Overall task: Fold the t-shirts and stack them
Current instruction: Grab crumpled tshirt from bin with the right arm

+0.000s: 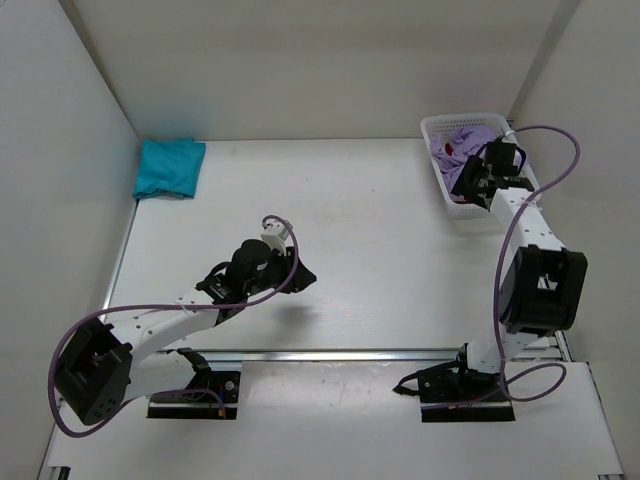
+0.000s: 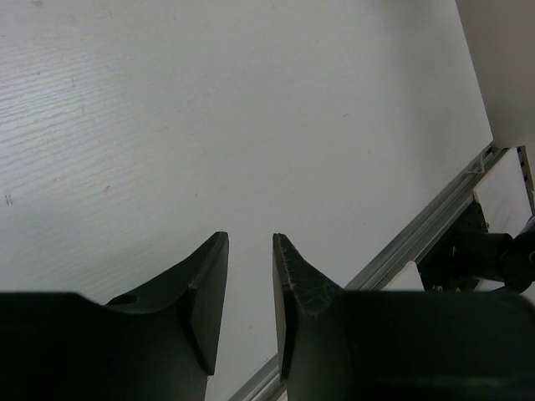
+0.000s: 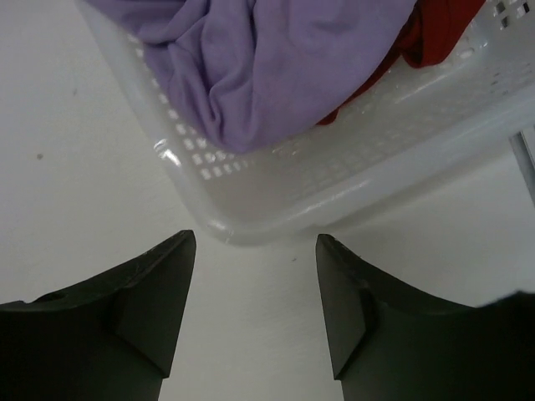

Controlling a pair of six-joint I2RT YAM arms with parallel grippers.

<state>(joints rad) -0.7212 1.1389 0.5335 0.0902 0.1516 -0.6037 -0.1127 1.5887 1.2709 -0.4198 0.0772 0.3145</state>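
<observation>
The teal t-shirt (image 1: 168, 167) lies folded at the table's back left corner. The lavender t-shirt (image 1: 466, 138) is crumpled in the white mesh basket (image 1: 437, 126) at the back right, and a bit of the deep red t-shirt (image 1: 446, 151) shows under it. In the right wrist view the lavender shirt (image 3: 276, 67) covers most of the red one (image 3: 435, 33). My right gripper (image 1: 464, 190) (image 3: 255, 242) is open and empty, just short of the basket's near corner (image 3: 334, 184). My left gripper (image 1: 300, 275) (image 2: 250, 242) is a little open and empty over bare table.
White walls close in the table on the left, back and right. A metal rail (image 1: 350, 354) runs along the table's near edge and also shows in the left wrist view (image 2: 435, 221). Purple cables loop beside both arms.
</observation>
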